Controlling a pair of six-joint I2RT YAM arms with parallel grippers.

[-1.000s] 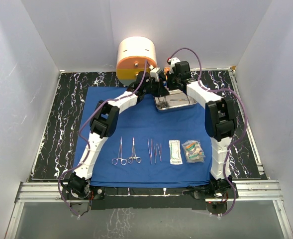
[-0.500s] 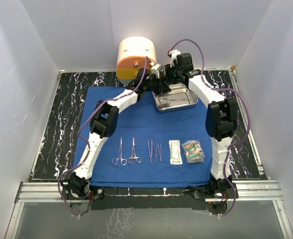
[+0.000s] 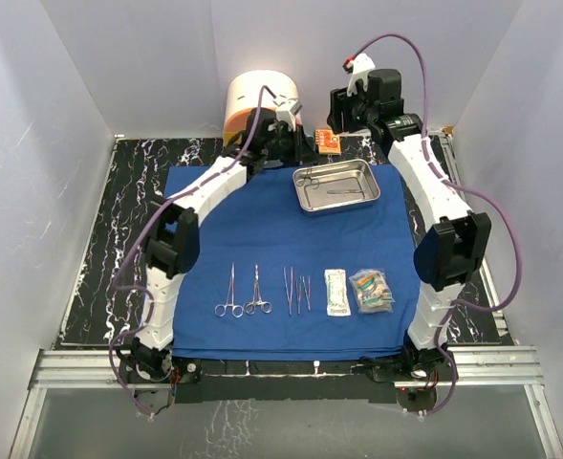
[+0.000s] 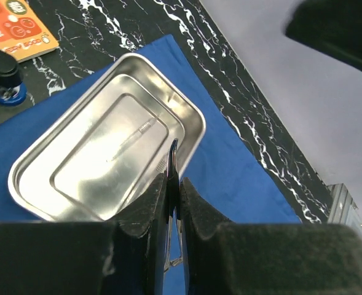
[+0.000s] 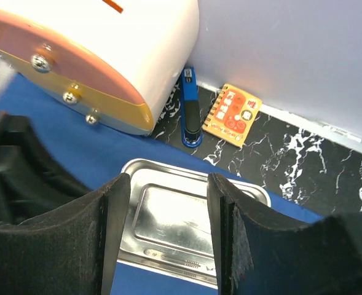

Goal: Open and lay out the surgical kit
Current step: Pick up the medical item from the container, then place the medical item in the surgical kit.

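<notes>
Steel instrument [image 4: 174, 157], thin and slick, is pinched edge-on in the closed left tool [image 4: 173, 181]; which kind I cannot tell. Just below and ahead of that tool lies the tray [image 4: 88, 184] on the blue cloth [image 4: 230, 166], a scalpel [image 4: 134, 135] flat inside it. The right tool [image 5: 168, 190] hangs high up toward the tray's far side, jaws apart, holding nothing. The scalpel looks light, stiff and slippery on steel; I would take it across the handle, clear of the blade.

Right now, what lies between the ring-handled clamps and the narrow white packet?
A few thin straight instruments lie side by side on the blue cloth, touching neither; the top view shows it.
</notes>
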